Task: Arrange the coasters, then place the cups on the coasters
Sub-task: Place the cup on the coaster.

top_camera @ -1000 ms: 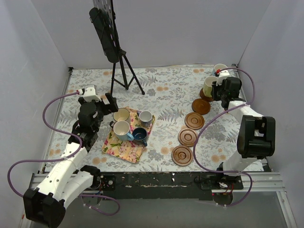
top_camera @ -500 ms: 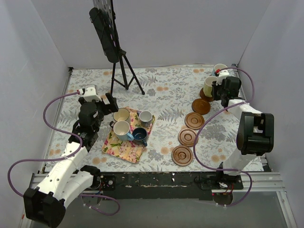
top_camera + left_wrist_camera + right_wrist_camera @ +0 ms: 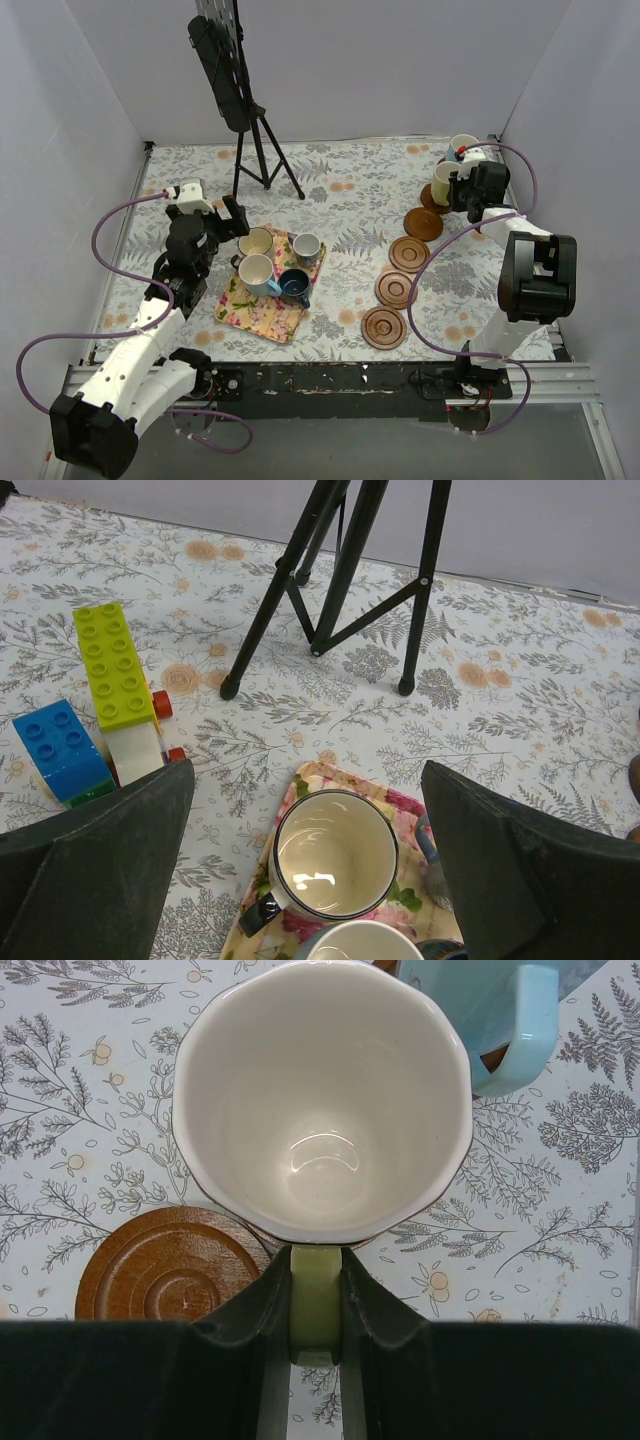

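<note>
From where I stand the job is under halfway: the six coasters (image 3: 395, 289) are laid out in a curving row down the right side of the table (image 3: 350, 200), so the arranging looks done, and the light blue cup (image 3: 463, 145) already sits on the farthest one. The right hand (image 3: 316, 1260) is closed narrow on the green handle of the yellow-green cup (image 3: 320, 1100), which is upright over the next coaster; I cannot tell whether it is resting there or just above. Four coasters nearer the arms are bare, and four cups (image 3: 254, 270) wait on the floral tray (image 3: 262, 310). The left hand (image 3: 305, 770) holds nothing, its fingers spread wide above the cream cup (image 3: 335, 855) on that tray
</note>
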Available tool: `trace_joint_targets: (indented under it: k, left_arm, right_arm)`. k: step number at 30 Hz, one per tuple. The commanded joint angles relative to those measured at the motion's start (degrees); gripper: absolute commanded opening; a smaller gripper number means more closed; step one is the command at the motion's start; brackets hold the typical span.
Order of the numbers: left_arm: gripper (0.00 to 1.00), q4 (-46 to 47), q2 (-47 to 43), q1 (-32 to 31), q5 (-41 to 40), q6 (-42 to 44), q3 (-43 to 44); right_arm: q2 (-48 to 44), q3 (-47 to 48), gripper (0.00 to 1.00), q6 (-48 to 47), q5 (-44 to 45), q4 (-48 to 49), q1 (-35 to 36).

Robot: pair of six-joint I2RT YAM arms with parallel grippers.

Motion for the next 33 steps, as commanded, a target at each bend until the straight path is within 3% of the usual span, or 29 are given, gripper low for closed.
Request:
trace_joint_targets:
  k: [1, 33]
  left_arm:
    - [0.98, 0.0, 0.1, 0.2, -0.4, 0.6, 0.5]
    - [0.98, 0.0, 0.5, 0.2, 0.1, 0.7, 0.4]
  right_arm:
    - [-0.9, 4.5, 0.01, 0.1, -1.2, 8.2, -0.3]
    - [1.3, 5.1, 0.01, 0.3, -1.5, 8.3, -0.4]
